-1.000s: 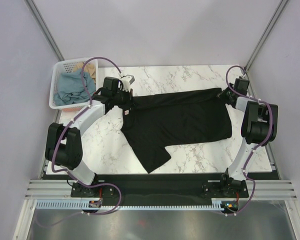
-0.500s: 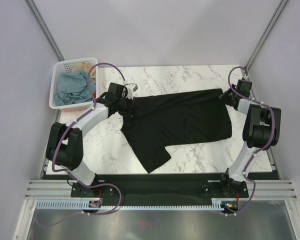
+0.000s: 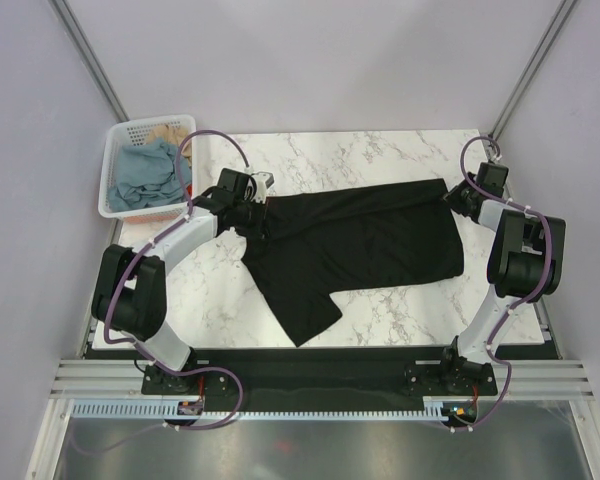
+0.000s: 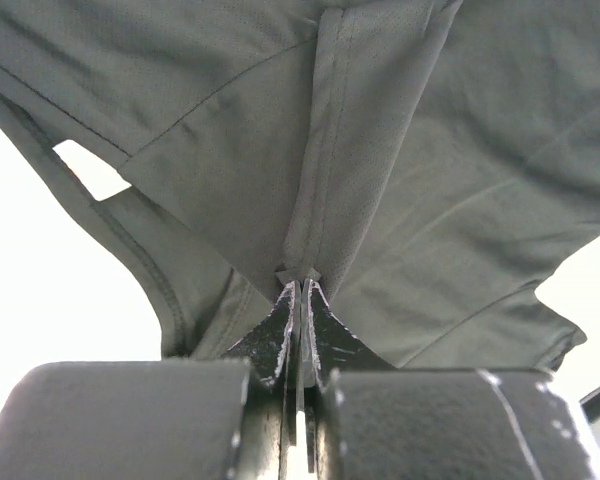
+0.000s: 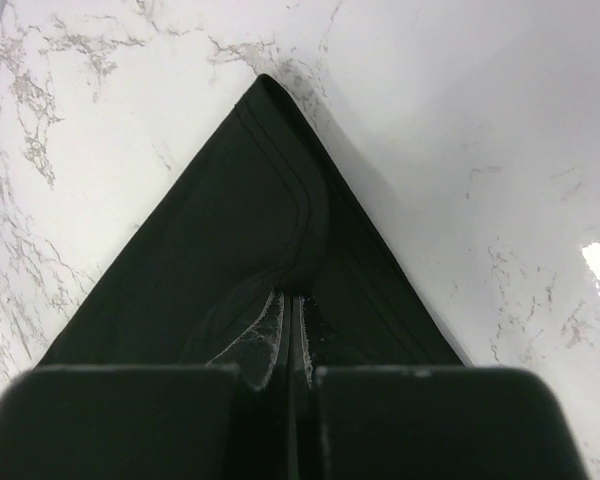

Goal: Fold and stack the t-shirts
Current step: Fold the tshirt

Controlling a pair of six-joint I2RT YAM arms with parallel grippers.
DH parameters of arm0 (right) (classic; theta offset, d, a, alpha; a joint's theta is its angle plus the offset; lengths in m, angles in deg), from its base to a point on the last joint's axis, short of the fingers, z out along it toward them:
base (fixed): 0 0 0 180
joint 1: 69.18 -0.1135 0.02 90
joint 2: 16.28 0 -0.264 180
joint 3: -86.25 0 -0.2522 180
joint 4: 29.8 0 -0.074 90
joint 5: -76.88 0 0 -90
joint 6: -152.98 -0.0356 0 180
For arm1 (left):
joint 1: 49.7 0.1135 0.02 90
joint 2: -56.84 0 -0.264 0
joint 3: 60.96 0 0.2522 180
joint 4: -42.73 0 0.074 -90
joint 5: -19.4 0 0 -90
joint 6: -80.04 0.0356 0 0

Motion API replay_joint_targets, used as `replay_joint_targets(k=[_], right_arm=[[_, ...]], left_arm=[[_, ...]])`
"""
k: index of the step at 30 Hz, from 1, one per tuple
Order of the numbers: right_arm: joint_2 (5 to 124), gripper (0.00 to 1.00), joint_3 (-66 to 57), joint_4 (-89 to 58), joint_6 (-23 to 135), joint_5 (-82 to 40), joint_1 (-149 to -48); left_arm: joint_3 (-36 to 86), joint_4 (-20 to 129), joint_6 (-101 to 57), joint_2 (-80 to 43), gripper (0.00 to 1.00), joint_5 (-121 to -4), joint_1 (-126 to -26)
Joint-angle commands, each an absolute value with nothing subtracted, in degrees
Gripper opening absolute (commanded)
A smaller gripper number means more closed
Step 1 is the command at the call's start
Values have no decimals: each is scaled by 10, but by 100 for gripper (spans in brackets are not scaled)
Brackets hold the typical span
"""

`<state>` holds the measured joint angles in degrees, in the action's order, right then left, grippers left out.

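Observation:
A black t-shirt (image 3: 360,240) lies spread across the marble table (image 3: 360,155), one sleeve pointing to the near edge. My left gripper (image 3: 257,205) is shut on the shirt's far left end; in the left wrist view the fabric (image 4: 400,160) hangs from the closed jaws of the gripper (image 4: 301,285). My right gripper (image 3: 452,193) is shut on the far right corner, and in the right wrist view the gripper (image 5: 290,300) pinches the hem corner (image 5: 270,190). A dusty blue shirt (image 3: 140,175) and a tan shirt (image 3: 165,130) sit in the basket.
The white slotted basket (image 3: 115,150) stands at the far left corner of the table, just left of my left arm. Grey walls close in both sides. Bare marble shows beyond and in front of the shirt.
My left gripper has moved slightly toward the near side with the shirt's left end. My right gripper has shifted a little right and toward the near side, stretching the far edge.

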<state>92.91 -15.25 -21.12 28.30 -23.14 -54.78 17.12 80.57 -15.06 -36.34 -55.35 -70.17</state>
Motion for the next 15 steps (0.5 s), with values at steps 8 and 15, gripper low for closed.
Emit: replay_joint_targets(k=[8,15], right_arm=[[910,0,-160,-204,286,-212,-542],[897,0,-162,-190,285,-209,-542]], left_arm=[[169,847,-193,-371,2,-476,-706],[166,871,-188,-385,13,-496,-706]])
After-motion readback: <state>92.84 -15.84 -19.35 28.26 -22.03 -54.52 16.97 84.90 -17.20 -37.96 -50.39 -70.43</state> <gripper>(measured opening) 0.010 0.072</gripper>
